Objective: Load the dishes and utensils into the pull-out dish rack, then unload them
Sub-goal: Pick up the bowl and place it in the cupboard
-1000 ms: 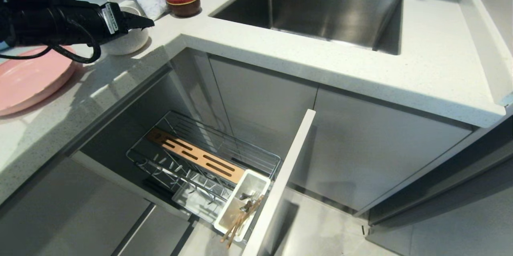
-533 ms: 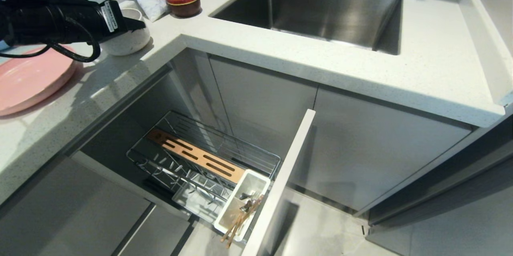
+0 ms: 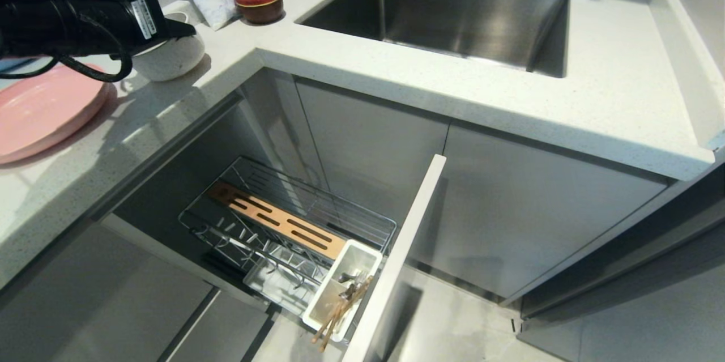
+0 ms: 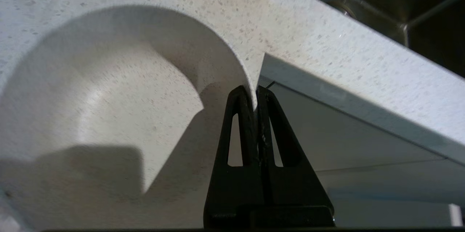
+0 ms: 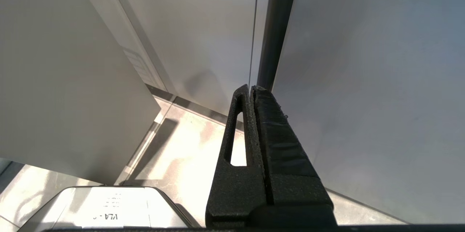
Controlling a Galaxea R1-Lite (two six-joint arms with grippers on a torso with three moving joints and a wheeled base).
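Cream-white bowl [image 4: 109,90]: your left gripper [image 4: 254,94] has its fingers clenched on the rim; your right gripper [image 5: 251,90] is clenched, holding nothing.

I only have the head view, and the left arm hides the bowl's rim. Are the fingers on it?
Observer: Yes. The left gripper is shut on the rim of the bowl, with one finger inside and one outside.
Operator: Anything in the bowl?
Observer: No, the inside that shows is empty.
Operator: And the right gripper? It's not in my view.
Observer: The right gripper is shut on nothing. It points at the cabinet fronts and the floor.
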